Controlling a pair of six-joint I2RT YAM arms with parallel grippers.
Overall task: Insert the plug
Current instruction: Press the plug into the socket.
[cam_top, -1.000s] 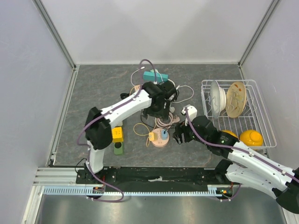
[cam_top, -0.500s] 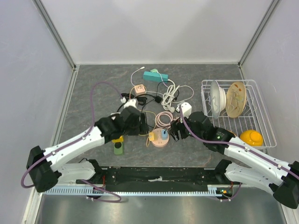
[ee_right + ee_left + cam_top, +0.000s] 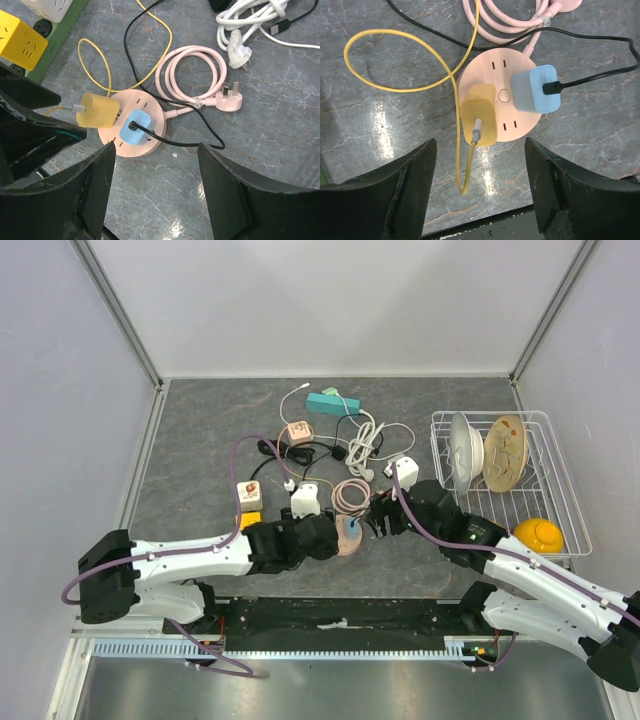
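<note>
A round pink socket hub point(image 3: 506, 75) lies on the grey tabletop with a yellow plug point(image 3: 479, 119) and a blue plug point(image 3: 535, 95) on its face. The yellow plug overhangs the hub's rim, its yellow cable point(image 3: 395, 87) looping away; I cannot tell how deep it sits. My left gripper point(image 3: 480, 192) hangs open just short of the yellow plug, nothing between its fingers. In the right wrist view the hub point(image 3: 135, 150), yellow plug point(image 3: 97, 110) and blue plug point(image 3: 134, 127) lie ahead of my open, empty right gripper point(image 3: 155, 195). From above, the two grippers flank the hub point(image 3: 352, 537).
A coiled pink cable point(image 3: 190, 75) with its plug and a bundled white cable point(image 3: 255, 20) lie behind the hub. A yellow cube socket point(image 3: 20, 40) and a white cube point(image 3: 52, 7) sit at left. A wire dish rack point(image 3: 510, 490) with plates and a yellow bowl point(image 3: 540, 533) stands at right.
My left arm has swung from the back of the cable pile down to the near side, left of the hub, its jaws narrowing a little. The right gripper barely moved.
</note>
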